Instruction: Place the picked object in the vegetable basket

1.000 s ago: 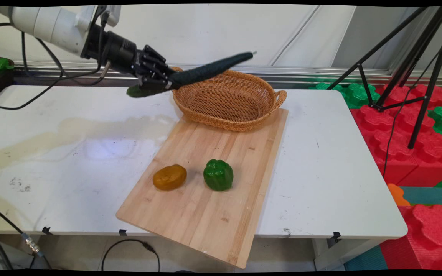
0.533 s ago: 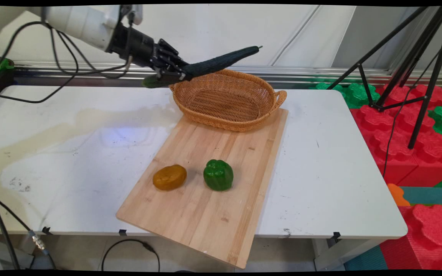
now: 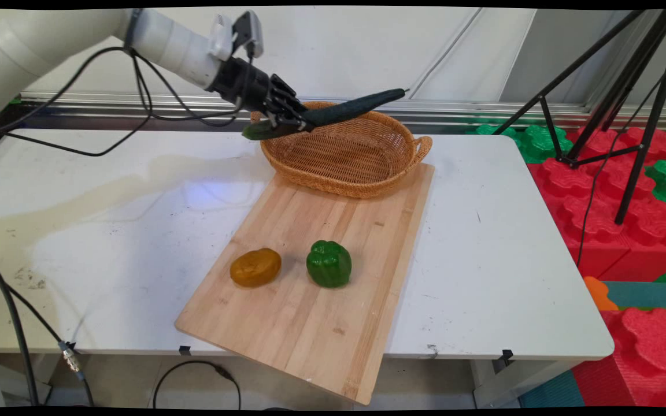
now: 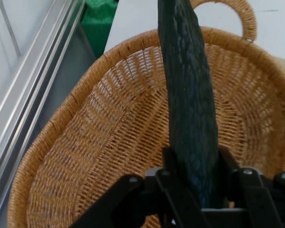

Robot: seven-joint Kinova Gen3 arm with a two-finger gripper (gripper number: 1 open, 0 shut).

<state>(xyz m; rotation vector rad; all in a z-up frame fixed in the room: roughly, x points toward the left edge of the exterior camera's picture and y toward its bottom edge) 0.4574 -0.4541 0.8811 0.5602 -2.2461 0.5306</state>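
Hand view: gripper [image 4: 194, 183] fingers clamped on dark cucumber [image 4: 187, 95] near 1 end, over wicker basket [image 4: 85, 156]. Looks stiff, bumpy, probably light; mid-body grip would balance better.

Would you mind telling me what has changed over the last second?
The gripper, still shut on the cucumber, carried it rightward over the wicker basket. The potato, green pepper and cutting board stayed put.
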